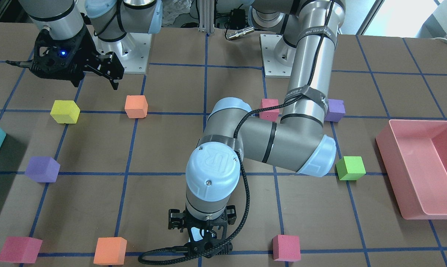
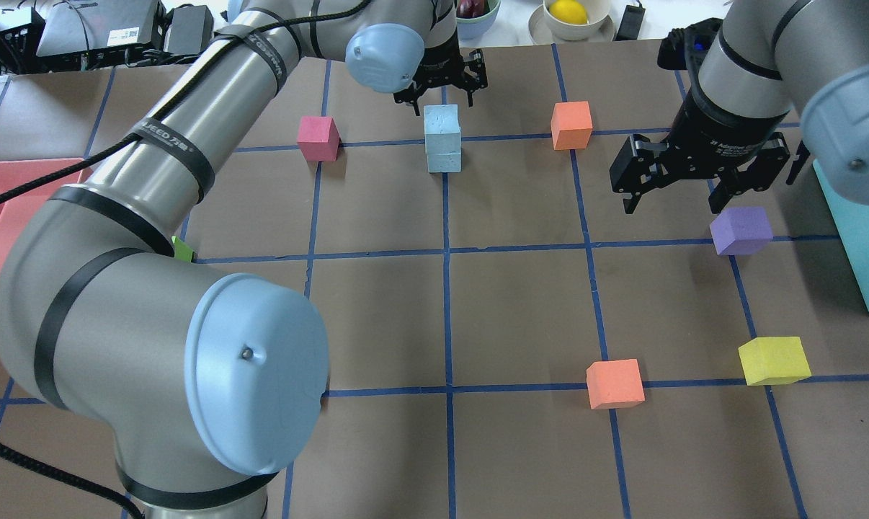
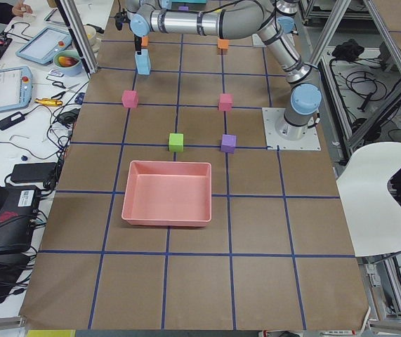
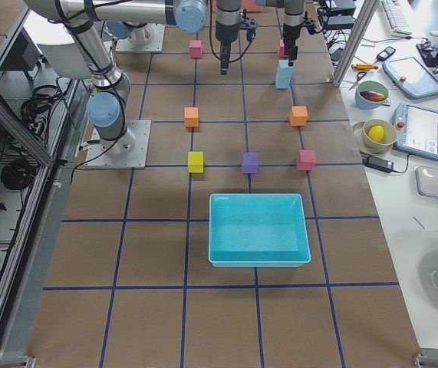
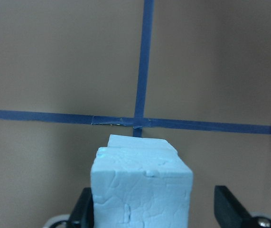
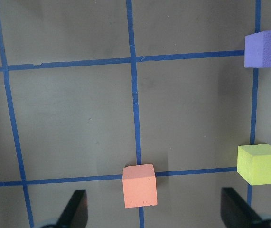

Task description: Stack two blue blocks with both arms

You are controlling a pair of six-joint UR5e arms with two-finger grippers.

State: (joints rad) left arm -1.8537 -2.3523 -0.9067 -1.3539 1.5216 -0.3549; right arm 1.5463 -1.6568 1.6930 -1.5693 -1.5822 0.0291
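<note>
Two pale blue blocks [image 2: 442, 138] stand stacked one on the other on a tape crossing at the far middle of the table. The stack also shows in the exterior left view [image 3: 142, 62] and the exterior right view [image 4: 284, 74]. My left gripper [image 2: 443, 101] is open right over the top block [image 5: 142, 187]. One finger [image 5: 84, 209] is close by the block's side, and the other finger [image 5: 230, 209] stands clear of it. In the front-facing view the left arm hides the stack. My right gripper [image 2: 671, 202] is open and empty, hanging above the table.
A purple cube [image 2: 741, 230] lies just below the right gripper, and the teal bin [image 2: 863, 245] stands to its right. Pink [image 2: 318, 138] and orange [image 2: 571, 125] cubes flank the stack. Another orange cube [image 2: 614, 383], a yellow cube [image 2: 773, 360] and the pink bin [image 1: 420, 167] are further off.
</note>
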